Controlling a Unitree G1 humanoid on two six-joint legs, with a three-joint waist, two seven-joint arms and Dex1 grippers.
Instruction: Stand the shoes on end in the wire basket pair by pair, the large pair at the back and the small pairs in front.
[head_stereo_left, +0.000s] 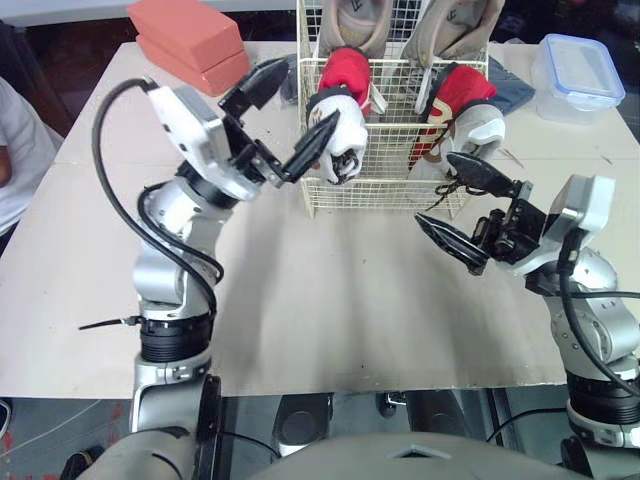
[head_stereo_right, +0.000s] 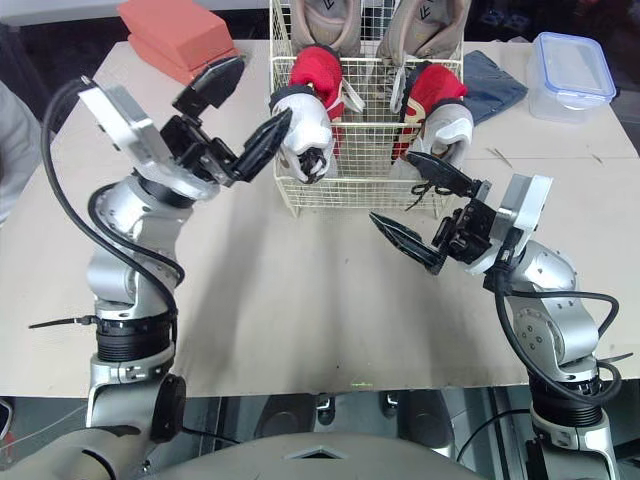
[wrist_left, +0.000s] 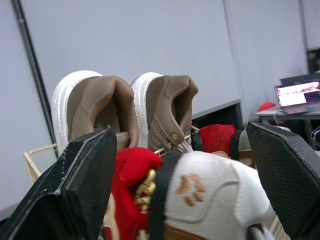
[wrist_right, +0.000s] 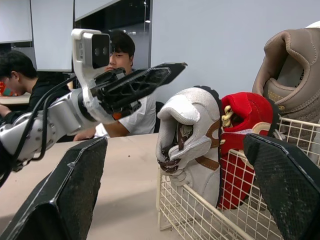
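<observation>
Left eye view: left gripper (head_stereo_left: 312, 88) hovering, fingers apart, by white wire basket (head_stereo_left: 380, 195) w/ red-and-white small shoes (head_stereo_left: 340, 110); right gripper (head_stereo_left: 434, 188) likewise gaping.

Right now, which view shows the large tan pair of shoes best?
The left wrist view: both tan shoes stand side by side at the back of the wire basket, tops fully visible. The eye views cut their tops off; the right wrist view catches part of one.
</observation>
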